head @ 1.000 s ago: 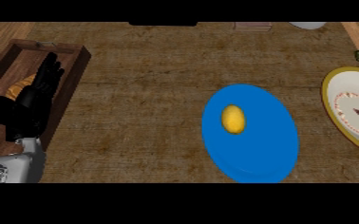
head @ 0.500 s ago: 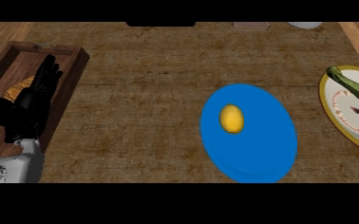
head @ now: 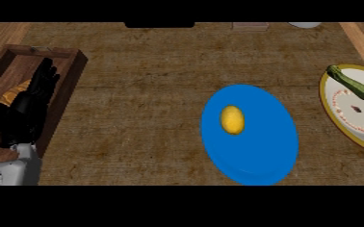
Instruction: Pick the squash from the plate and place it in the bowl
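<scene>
A small yellow oval lemon (head: pixel 232 119) lies on a flat blue plate (head: pixel 259 149), left of the plate's middle. At the right edge sits a white bowl with a yellow rim (head: pixel 340 120), partly cut off by the view. A green elongated thing (head: pixel 346 80) lies across its upper rim. My left hand (head: pixel 32 106) rests at the far left over a wooden box, fingers straight and pointing up, holding nothing and far from the plate. My right hand shows in no view.
A dark wooden box (head: pixel 68 84) stands at the left edge under my left hand, with something orange (head: pixel 16 95) inside. Small objects line the counter's far edge, among them a white one (head: pixel 305 25) at the top right. Bare wood-grain counter lies between the box and the plate.
The whole view has drifted slightly, so the plate and bowl sit a little further left. More of the green thing on the bowl's rim shows. The left hand has not moved.
</scene>
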You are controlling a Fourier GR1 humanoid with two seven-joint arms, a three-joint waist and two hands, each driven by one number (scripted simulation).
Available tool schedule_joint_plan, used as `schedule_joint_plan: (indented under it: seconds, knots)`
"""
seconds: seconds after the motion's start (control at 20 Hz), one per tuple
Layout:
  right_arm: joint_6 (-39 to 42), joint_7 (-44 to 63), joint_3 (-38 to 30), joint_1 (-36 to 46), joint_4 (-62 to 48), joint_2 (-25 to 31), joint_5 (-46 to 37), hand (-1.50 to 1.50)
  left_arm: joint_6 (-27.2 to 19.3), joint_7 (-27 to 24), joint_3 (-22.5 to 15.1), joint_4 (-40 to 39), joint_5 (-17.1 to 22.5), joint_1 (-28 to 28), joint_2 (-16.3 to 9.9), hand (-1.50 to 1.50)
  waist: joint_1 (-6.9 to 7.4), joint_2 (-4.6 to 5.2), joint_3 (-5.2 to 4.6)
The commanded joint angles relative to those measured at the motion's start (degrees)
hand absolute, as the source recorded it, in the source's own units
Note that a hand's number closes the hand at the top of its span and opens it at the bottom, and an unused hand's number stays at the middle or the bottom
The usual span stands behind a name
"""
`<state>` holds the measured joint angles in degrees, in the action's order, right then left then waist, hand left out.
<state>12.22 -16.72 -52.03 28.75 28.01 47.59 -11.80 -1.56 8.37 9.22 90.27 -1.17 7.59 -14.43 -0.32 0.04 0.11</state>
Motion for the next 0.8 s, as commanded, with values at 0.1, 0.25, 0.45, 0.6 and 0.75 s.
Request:
schedule_joint_plan:
  seconds: [0.1,0.25,0.45,0.6,0.75]
  knots:
    - [11.56,-5.04,-5.67,-9.91,-6.76,8.43,5.99,-1.5,1.11,1.57,0.82,1.72,0.86,0.41,-1.06,0.0,0.16,0.11,0.05]
    - [17.68,-8.41,-7.2,-15.07,-9.05,10.77,8.05,-1.5,-0.86,0.89,-0.84,1.32,-1.16,-0.67,1.26,0.0,-0.04,0.05,0.07]
    - [25.65,-9.41,-8.32,-17.16,-13.32,13.06,10.33,-1.5,-2.23,-0.5,-1.26,-2.47,-2.11,1.89,2.76,0.0,-0.11,0.19,0.14]
    - [28.66,-13.32,-9.79,-21.02,-14.25,13.8,12.47,-1.5,-0.33,-0.5,0.09,-0.58,-0.97,1.05,0.74,0.0,0.13,0.05,0.1]
    - [32.01,-16.37,-10.24,-23.31,-13.62,13.01,13.67,-1.5,-0.1,-0.72,0.48,-2.06,-0.77,1.59,0.6,0.0,-0.2,0.02,0.16]
